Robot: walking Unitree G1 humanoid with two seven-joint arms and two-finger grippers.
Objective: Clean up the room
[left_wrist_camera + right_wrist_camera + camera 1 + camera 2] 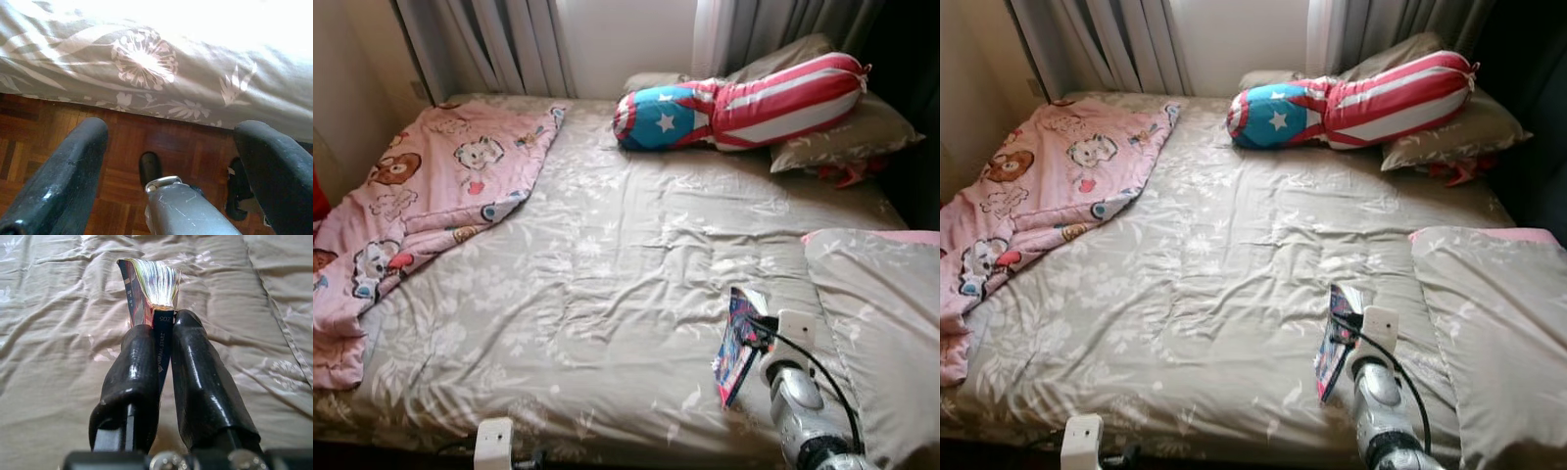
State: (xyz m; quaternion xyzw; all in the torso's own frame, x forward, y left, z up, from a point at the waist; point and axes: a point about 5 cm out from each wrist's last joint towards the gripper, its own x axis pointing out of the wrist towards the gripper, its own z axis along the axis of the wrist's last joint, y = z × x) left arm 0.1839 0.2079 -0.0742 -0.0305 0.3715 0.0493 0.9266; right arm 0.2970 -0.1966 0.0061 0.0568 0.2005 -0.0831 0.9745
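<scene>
Print on the book's (157, 293) spine, seen in the right wrist view, reads "205" upside down, with a line of smaller type below it too fine to make out. That same view shows the right gripper (164, 345) pinching the spine between its two black fingers, pages fanning out past the tips. From the head views the book stands on edge above the grey flowered bedspread (607, 284), at about five o'clock on the bed, colourful cover facing left. A pink cartoon blanket (421, 206) lies at nine o'clock, a striped star bolster (744, 103) at one o'clock. The left wrist view shows the left gripper (171, 147) spread wide over a wooden floor (122, 166) beside the bed's edge.
</scene>
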